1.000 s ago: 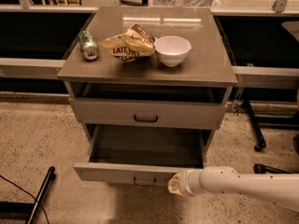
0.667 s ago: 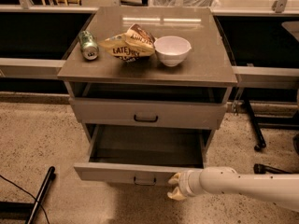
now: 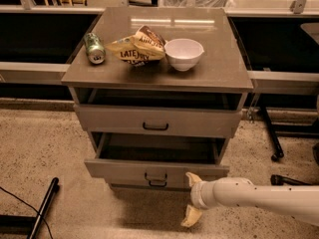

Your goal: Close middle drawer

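Camera view shows me the wide grey flat-fronted middle drawer (image 3: 119, 169) pulled out, its front running left to right; my cream two-finger gripper (image 3: 188, 199) sits before its right end, fingers spread, the upper one seemingly against the front, so I judge the push goes straight back

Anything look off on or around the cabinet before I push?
The can lies on its side near the cabinet top's left edge and could roll. The middle drawer stands well out, the pincer open at its right front corner. The top drawer looks slightly ajar.
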{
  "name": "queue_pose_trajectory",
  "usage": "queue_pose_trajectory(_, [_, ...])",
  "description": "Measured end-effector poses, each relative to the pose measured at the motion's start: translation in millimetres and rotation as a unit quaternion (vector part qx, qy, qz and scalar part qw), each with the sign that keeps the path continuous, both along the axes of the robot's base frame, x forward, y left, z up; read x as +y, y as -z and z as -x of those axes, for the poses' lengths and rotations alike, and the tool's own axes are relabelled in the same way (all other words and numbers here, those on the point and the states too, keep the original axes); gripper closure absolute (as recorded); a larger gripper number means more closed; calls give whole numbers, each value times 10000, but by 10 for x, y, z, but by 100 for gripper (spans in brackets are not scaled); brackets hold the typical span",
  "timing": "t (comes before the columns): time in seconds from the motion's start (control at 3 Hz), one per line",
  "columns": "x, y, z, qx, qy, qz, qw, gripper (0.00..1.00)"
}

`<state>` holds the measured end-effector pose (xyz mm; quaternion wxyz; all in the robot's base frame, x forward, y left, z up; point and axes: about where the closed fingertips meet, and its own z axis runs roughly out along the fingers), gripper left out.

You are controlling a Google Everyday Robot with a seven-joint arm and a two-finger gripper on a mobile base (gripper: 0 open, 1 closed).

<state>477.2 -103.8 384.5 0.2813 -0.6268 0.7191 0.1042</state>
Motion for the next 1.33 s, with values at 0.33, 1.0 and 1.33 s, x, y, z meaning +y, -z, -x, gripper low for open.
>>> queue_pose_trajectory(0.33, [0, 0, 0, 0, -1, 0, 10000, 0])
queue_pose_trajectory(1.0, [18, -4, -388, -286, -327, -117, 9990, 42])
queue_pose_trajectory(1.33, [-66, -71, -716, -660, -307, -21, 9973, 38])
